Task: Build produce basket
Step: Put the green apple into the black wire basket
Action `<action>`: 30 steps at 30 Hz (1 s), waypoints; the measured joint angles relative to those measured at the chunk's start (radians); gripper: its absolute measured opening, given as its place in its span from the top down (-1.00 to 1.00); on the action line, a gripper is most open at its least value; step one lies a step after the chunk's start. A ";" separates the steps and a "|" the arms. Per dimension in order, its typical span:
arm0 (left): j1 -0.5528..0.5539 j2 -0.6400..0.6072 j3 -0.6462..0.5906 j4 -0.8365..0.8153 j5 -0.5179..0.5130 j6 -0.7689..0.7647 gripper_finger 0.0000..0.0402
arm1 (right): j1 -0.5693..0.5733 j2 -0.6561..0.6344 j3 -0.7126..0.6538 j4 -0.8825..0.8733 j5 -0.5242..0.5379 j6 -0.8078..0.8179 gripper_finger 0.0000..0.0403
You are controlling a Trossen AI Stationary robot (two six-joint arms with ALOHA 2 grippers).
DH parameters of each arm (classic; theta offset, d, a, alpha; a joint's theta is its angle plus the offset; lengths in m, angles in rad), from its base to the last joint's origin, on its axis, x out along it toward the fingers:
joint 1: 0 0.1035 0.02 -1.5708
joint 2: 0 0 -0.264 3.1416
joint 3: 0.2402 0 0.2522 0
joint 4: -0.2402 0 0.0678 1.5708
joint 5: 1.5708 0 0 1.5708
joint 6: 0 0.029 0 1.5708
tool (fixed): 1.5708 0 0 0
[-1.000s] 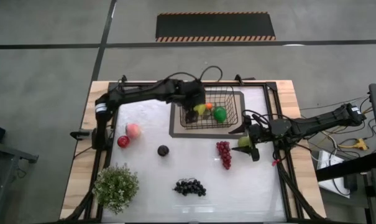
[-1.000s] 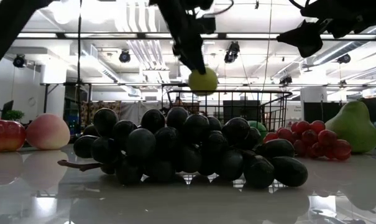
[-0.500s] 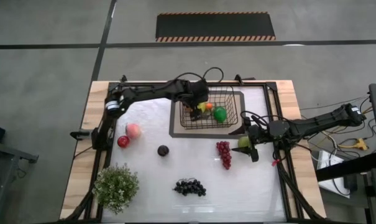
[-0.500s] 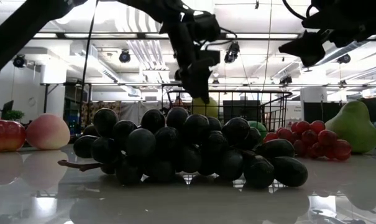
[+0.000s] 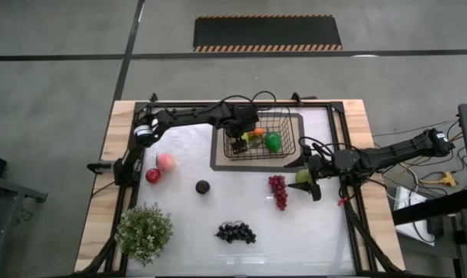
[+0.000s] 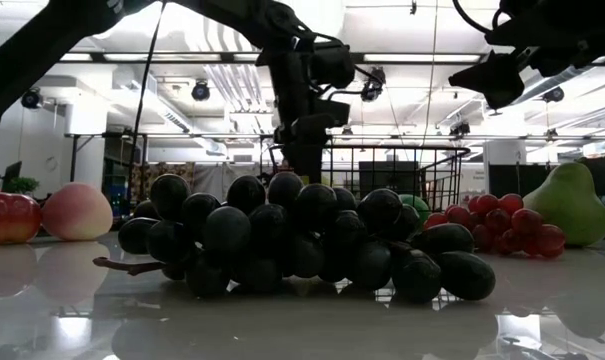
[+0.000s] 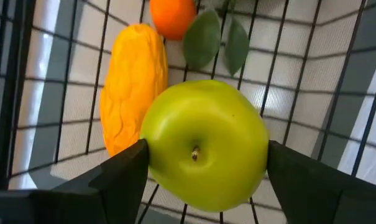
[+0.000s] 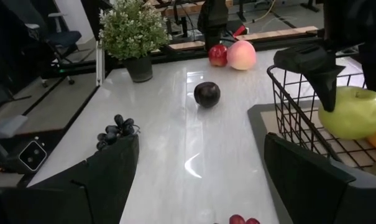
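Observation:
The black wire basket [image 5: 289,116] stands on a dark mat at the table's far middle. It holds an orange mango [image 7: 133,87], a small orange fruit [image 7: 173,15] and a green apple [image 5: 273,141]. My left gripper [image 5: 238,140] reaches down inside the basket, shut on a yellow-green apple [image 7: 206,143]. My right gripper [image 5: 309,182] is open and empty, above a green pear [image 6: 572,205] near the table's right edge. A peach [image 5: 165,162], a red apple [image 5: 153,176], a plum [image 5: 203,186], red grapes [image 5: 278,191] and dark grapes [image 5: 235,232] lie on the table. My left gripper pinches the yellow-green apple between its two fingers, one on each side [image 7: 151,155]. The fingers come from above, pointing down into the basket. The apple's stem end faces the wrist. It sits low in the basket beside the mango; whether it rests on the floor I cannot tell.
A potted plant [image 5: 144,232] stands at the near left corner. The basket's wire walls [image 7: 312,74] close in around my left gripper. Bare white table lies between the plum and the red grapes.
My left gripper has gone down into the basket with the yellow-green apple, still shut on it. The apple has dropped from above the basket's rim to low inside it, beside the mango.

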 joint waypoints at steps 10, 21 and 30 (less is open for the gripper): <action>0.000 0.001 -0.050 0.010 0.005 -0.001 -0.40 | 0.000 0.000 0.000 0.000 0.000 0.002 -0.62; 0.000 -0.001 -0.054 0.011 0.006 -0.008 -0.48 | 0.000 0.000 0.000 0.002 0.000 0.002 -0.62; 0.000 -0.002 -0.054 0.011 0.006 0.002 -0.64 | 0.000 0.000 0.000 0.008 0.000 0.003 -0.62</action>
